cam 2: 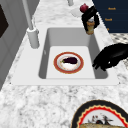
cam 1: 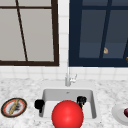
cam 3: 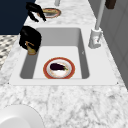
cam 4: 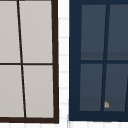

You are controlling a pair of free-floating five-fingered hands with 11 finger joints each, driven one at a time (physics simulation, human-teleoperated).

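My right hand (cam 1: 81, 99) hangs over the sink's front right corner, shut on a small brown cup (cam 2: 90, 27). Seen from the right side, that hand (cam 3: 30, 36) grips the cup (cam 3: 31, 49) from above, level with the basin's front rim. My left hand (cam 1: 39, 103) floats at the sink's front left corner, holding nothing. From the left side this hand (cam 2: 110, 57) has relaxed fingers drooping over the rim. On the basin floor lies a red-rimmed plate (cam 2: 58, 68) with a dark eggplant (cam 2: 69, 60) on it; the plate (cam 3: 45, 71) and eggplant (cam 3: 58, 66) also appear from the right.
A big red ball (cam 1: 67, 114) sits in front of the sink and hides the basin's middle. The faucet (cam 1: 68, 77) stands behind the basin. A patterned plate (cam 1: 5, 110) with bread lies on the left counter. On the right, a white plate (cam 1: 116, 112) carries a dark red fruit (cam 1: 126, 112).
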